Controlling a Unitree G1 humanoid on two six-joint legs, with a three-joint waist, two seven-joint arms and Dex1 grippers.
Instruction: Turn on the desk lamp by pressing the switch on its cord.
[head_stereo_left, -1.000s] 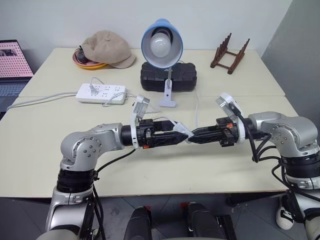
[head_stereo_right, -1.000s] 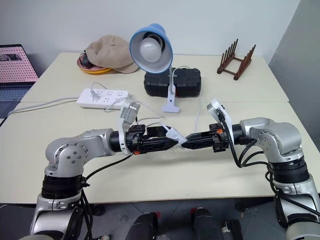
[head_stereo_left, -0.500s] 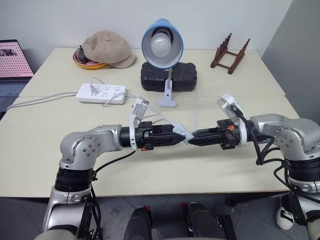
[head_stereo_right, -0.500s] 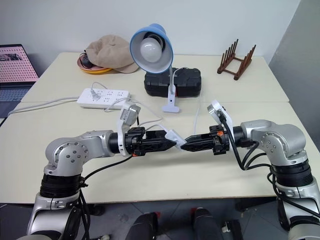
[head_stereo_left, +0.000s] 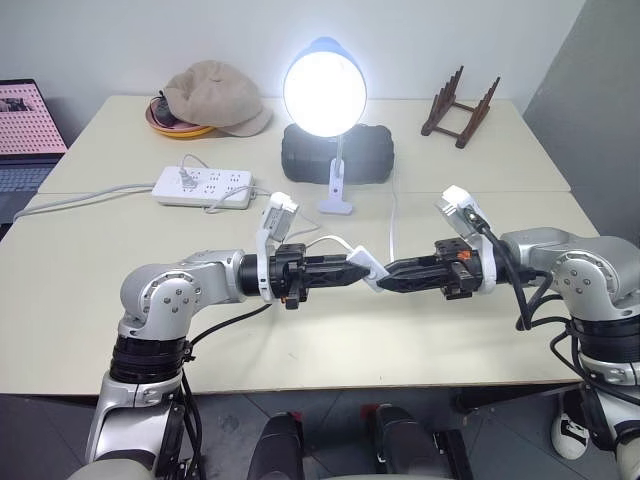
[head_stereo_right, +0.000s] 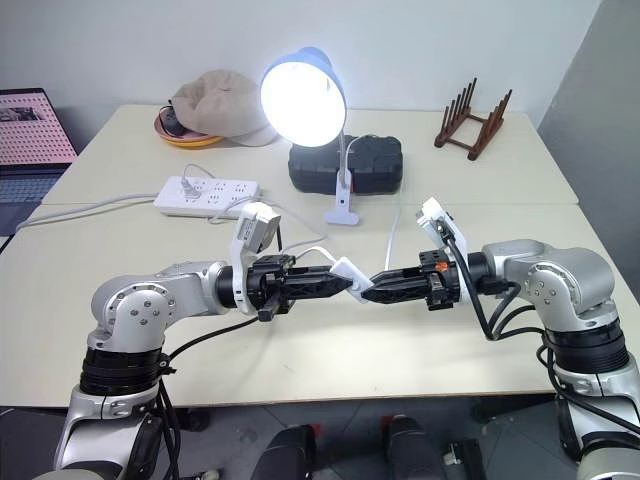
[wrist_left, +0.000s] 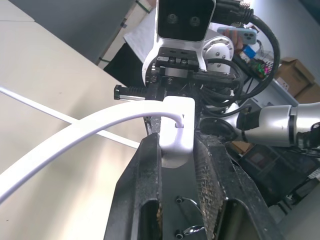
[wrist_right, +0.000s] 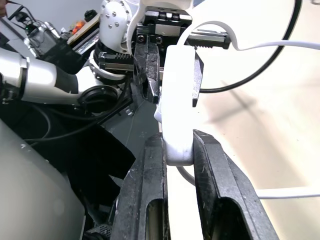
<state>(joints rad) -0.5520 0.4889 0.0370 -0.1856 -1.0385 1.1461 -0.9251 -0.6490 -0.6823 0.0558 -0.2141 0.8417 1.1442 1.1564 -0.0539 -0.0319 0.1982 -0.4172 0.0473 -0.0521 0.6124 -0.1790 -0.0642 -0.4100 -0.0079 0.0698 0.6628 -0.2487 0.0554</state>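
The desk lamp (head_stereo_left: 323, 92) stands at the back of the table, its blue shade facing me and its bulb glowing bright. Its thin white cord (head_stereo_left: 325, 243) loops forward to the small white switch (head_stereo_left: 372, 275), held above the table between both arms. My left gripper (head_stereo_left: 362, 270) points right and is shut on one end of the switch (wrist_left: 176, 132). My right gripper (head_stereo_left: 388, 274) points left and is shut on the other end of the switch (wrist_right: 178, 100). The two sets of fingertips nearly meet.
A white power strip (head_stereo_left: 203, 186) with its cable lies at the left. Behind it a beige cap (head_stereo_left: 215, 97) rests on an orange dish. A black case (head_stereo_left: 337, 155) sits behind the lamp foot, a wooden rack (head_stereo_left: 458, 105) at back right, a laptop (head_stereo_left: 25, 130) at far left.
My left gripper's fingers have closed onto the switch, and the lamp's bulb has gone from dark to lit. Both arms stay where they were.
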